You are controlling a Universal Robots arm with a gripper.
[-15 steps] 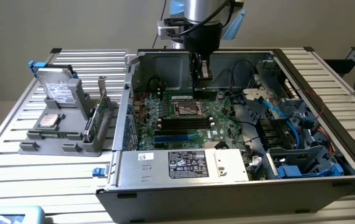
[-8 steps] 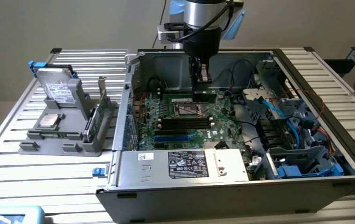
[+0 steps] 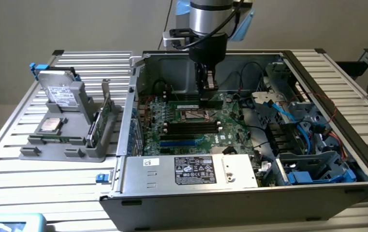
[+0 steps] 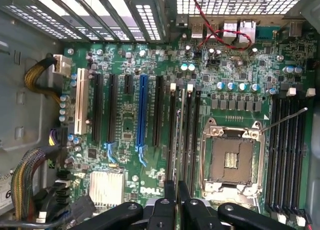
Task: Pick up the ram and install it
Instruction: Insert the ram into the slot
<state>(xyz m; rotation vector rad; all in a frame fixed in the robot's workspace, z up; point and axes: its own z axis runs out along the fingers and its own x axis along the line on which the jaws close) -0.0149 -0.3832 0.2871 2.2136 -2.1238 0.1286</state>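
Exterior view: the hand (image 3: pixel 208 88) hangs inside the open computer case (image 3: pixel 235 203); wrist view: it clenches the ram (image 4: pixel 181 140) edge-on among black slots (image 4: pixel 172 135) beside the processor socket (image 4: pixel 232 160), a light, stiff, likely fragile stick best pinched by its edges.

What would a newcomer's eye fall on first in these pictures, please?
The open computer case dominates the centre, with the robot arm reaching down into it. Its gripper is shut on the ram, edge-on over black slots beside the empty CPU socket. On the exterior view's left, a gray holder carries a hard drive.
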